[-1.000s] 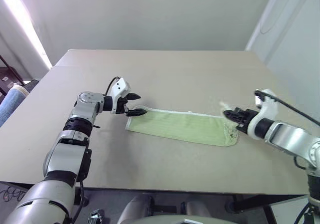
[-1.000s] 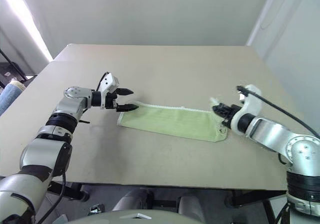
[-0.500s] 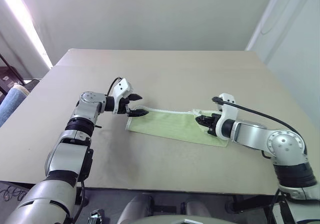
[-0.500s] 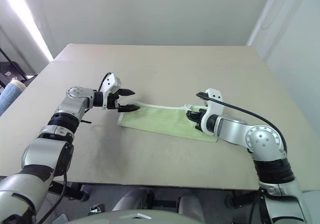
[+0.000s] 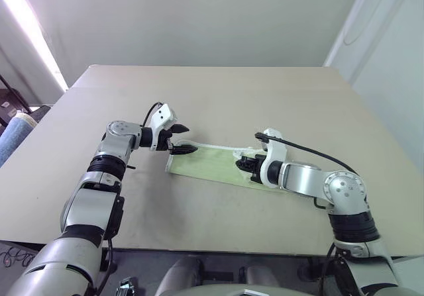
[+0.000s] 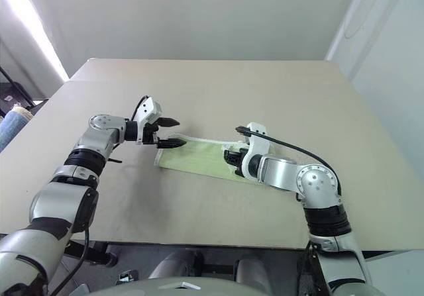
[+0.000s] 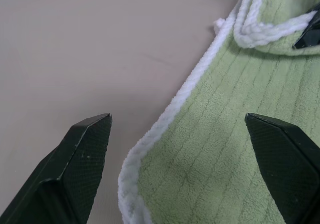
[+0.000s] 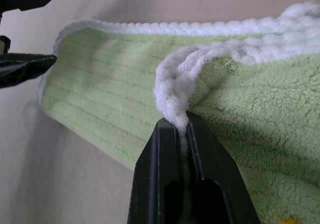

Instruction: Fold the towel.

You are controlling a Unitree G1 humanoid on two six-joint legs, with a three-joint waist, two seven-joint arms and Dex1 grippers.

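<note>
While my right gripper (image 8: pixel 181 134) is pinched shut on the white stitched edging of the light lime-green terry towel (image 5: pixel 212 165), carrying that end over the rest, I judge the fold to be half done. My left gripper (image 5: pixel 177 139) hangs with its jaws wide apart over the towel's far corner, holding nothing. The towel lies flat on the tan surface (image 5: pixel 218 97). Next I must lay my edge down near the towel's middle. I can read no label or writing.
</note>
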